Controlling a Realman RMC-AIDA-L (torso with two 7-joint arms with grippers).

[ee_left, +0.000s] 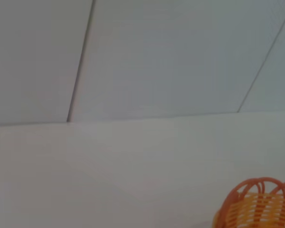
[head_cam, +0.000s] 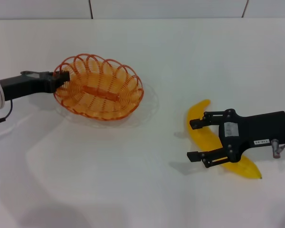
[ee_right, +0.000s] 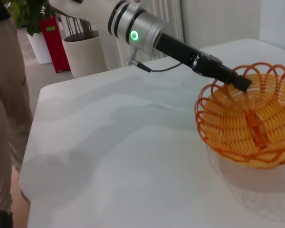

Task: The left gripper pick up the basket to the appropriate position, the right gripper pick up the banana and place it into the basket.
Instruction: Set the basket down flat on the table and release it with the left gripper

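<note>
Left pincer (head_cam: 62, 79) on basket (head_cam: 99, 87) rim

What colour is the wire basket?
The basket is orange, a see-through wire weave with a looped rim. It shows best in the head view.

office or lab | white table (ee_right: 109, 142) | potted plants (ee_right: 80, 47) | radiator (ee_right: 166, 12) | bystander (ee_right: 4, 109)

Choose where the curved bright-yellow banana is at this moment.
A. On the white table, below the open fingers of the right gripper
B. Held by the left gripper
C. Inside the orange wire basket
A: the banana lies on the table, the right gripper open above it, apart from the basket.
</note>
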